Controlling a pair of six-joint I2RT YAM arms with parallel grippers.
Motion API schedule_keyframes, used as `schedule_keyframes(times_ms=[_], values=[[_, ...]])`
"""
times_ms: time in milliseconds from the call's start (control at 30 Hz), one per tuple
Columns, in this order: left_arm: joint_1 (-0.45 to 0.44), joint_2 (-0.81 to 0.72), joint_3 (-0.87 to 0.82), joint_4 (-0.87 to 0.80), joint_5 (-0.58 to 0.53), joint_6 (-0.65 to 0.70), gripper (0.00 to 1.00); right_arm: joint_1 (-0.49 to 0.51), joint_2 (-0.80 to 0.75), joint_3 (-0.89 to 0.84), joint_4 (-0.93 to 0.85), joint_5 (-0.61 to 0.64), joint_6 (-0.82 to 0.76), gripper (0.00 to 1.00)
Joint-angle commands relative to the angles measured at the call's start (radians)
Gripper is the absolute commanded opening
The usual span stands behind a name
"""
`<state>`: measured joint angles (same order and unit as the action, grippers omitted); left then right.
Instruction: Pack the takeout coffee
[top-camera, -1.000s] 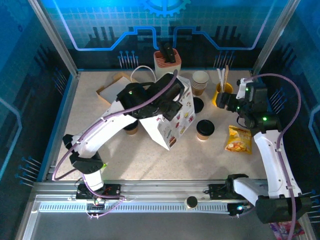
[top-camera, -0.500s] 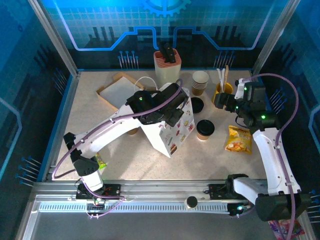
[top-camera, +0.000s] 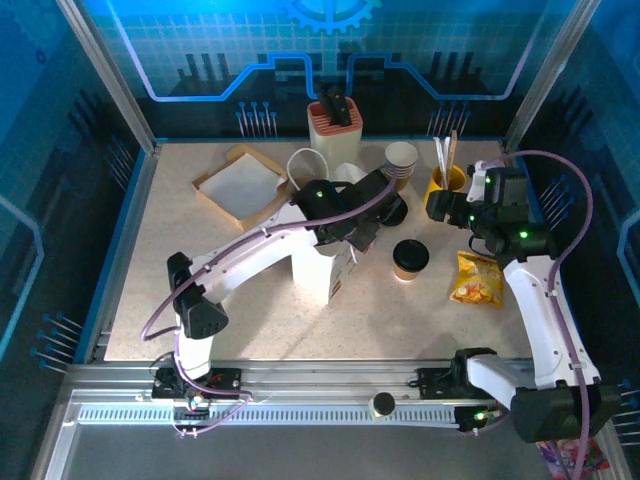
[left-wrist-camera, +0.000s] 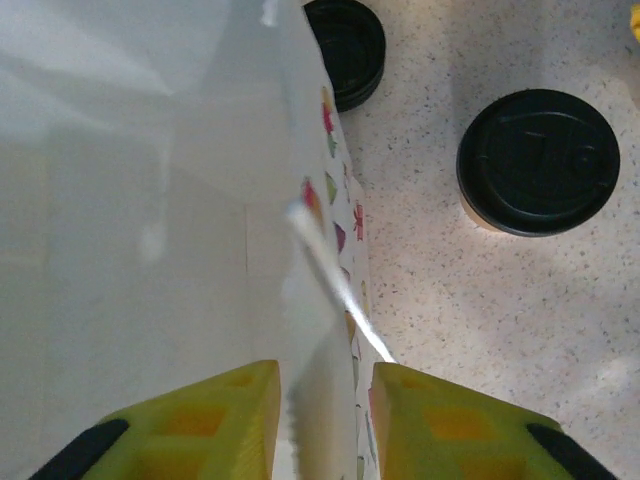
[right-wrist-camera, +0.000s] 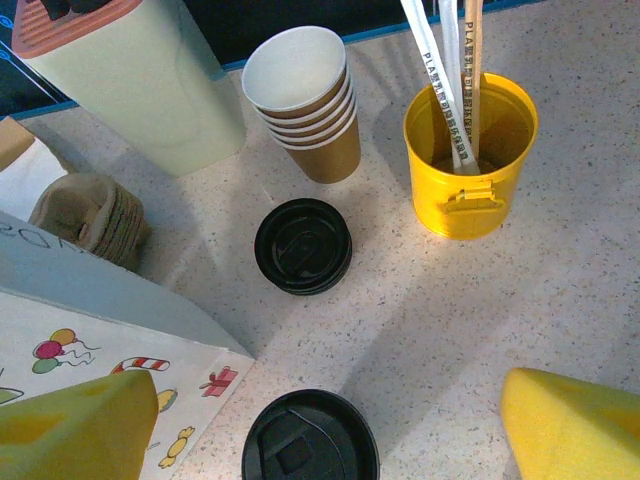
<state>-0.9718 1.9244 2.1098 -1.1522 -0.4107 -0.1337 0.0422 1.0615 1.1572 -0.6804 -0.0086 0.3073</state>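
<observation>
Coffee cup (top-camera: 410, 256) beside paper bag (top-camera: 318, 276) — left gripper (left-wrist-camera: 325, 372) opening at its wall, right gripper (right-wrist-camera: 328, 392) wide

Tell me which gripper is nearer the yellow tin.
Right. The right gripper hovers just beside the yellow tin; the left gripper is over at the paper bag, well to its left.

That round black plastic coffee lid (right-wrist-camera: 310, 437) gets cropped between the right gripper (right-wrist-camera: 325, 428) fingers. Inside of the white paper bag (left-wrist-camera: 130, 200) is pure blur.

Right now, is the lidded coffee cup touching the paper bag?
Apart. In the left wrist view, a strip of bare speckled table separates the lidded coffee cup from the printed side of the paper bag.
</observation>
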Motion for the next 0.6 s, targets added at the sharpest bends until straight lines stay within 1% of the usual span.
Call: schedule_keyframes(times_ms=[0,100,233,333,467,567], values=[[-0.005,0.0,0.059,0.015,0.042,0.003,0.4,-0.013,0.001,-0.009,0.008,-0.017,0.01,0.9],[-0.006,-0.027,0.077,0.038,0.069,0.014,0.47,-0.013,0.004,-0.008,0.013,-0.024,0.012,0.9],[0.0,-0.091,0.093,0.069,0.09,0.038,0.54,-0.005,0.006,-0.006,0.022,-0.036,0.018,0.9],[0.03,-0.17,0.072,0.108,0.112,0.043,0.59,0.007,0.01,-0.004,0.032,-0.045,0.019,0.9],[0.121,-0.318,-0.062,0.198,0.145,0.008,0.62,0.036,0.009,0.0,0.056,-0.063,0.01,0.9],[0.239,-0.442,-0.216,0.269,0.186,-0.052,0.63,0.08,0.012,0.006,0.088,-0.108,-0.015,0.9]])
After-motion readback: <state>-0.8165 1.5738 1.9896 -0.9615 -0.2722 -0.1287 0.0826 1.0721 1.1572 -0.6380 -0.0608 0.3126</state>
